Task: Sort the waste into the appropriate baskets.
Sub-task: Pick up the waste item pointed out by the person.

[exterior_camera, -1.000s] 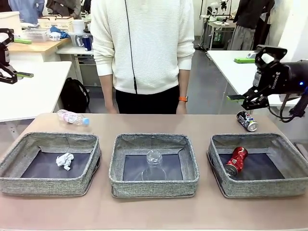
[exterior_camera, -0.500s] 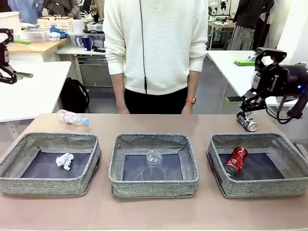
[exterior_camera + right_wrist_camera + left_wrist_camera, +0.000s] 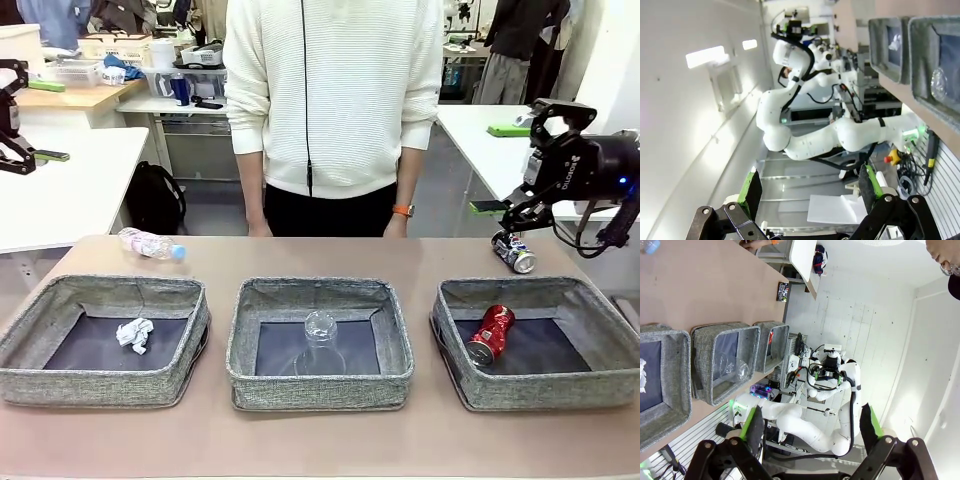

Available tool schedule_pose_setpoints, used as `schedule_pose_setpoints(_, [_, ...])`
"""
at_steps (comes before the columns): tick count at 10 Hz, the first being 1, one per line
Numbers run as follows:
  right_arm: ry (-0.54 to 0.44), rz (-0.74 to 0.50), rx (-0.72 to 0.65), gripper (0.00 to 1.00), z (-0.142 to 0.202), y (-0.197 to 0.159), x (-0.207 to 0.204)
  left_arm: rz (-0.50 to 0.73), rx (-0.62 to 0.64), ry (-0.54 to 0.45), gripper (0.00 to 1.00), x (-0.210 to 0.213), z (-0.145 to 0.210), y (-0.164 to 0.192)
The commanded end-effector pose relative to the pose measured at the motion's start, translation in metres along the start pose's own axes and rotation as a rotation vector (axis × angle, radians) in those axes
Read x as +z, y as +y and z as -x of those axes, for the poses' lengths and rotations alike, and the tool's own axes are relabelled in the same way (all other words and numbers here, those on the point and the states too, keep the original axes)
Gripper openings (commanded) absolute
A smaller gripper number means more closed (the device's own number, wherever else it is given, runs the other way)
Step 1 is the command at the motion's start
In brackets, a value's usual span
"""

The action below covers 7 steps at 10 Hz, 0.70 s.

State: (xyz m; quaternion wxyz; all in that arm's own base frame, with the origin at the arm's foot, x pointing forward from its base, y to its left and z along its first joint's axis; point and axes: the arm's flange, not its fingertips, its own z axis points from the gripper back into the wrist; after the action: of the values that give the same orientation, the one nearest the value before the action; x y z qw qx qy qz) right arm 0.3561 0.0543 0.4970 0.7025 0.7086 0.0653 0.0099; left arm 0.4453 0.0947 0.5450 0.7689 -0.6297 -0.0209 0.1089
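Two pieces lay unsorted behind the baskets: the bottle, and the dark blue can below the wide-open, empty right gripper, seemingly idle; the left gripper gaped empty too.

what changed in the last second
The person stepped sideways toward the picture's right. Nothing was taken or let go. The right gripper stayed open by the dark blue can; bottle, paper ball, cup and red can lie where they were.
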Motion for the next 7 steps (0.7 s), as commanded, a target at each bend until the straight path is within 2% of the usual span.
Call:
schedule_pose_setpoints(1, [0.002,-0.020,0.016,1.00,-0.0021,0.0021,-0.0001,0.015,-0.006,0.004,1.00,0.0006,0.0016,-0.0026])
schedule_pose_setpoints(7, [0.002,-0.020,0.016,1.00,-0.0021,0.0021,-0.0001,0.015,-0.006,0.004,1.00,0.0006,0.0016,-0.0026])
